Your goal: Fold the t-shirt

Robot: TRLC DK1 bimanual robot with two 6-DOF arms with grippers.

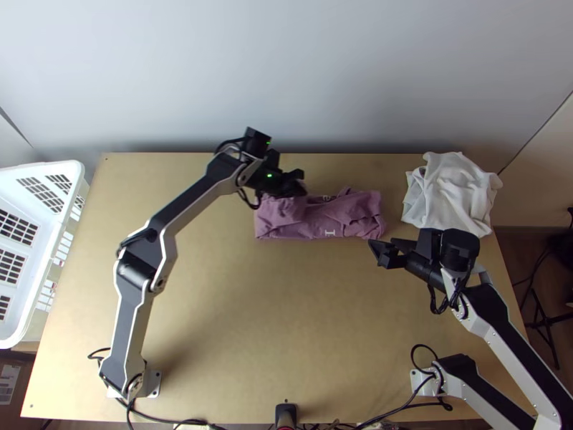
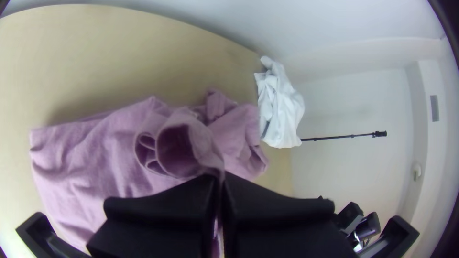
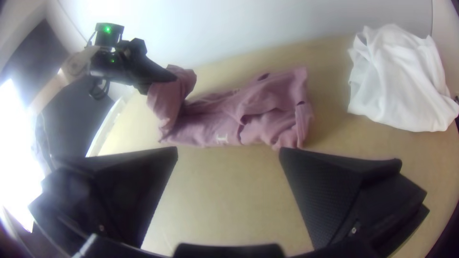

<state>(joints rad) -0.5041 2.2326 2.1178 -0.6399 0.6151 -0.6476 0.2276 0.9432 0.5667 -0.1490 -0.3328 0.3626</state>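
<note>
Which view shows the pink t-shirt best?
The right wrist view: the t-shirt is nearly unobstructed, one end held up by the left gripper. In the top view that gripper covers part; the left wrist view is close, fingers blocking some.

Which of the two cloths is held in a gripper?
The pink t-shirt: the left gripper pinches part of it between its fingers. The white cloth lies bunched at the far right of the table.
</note>
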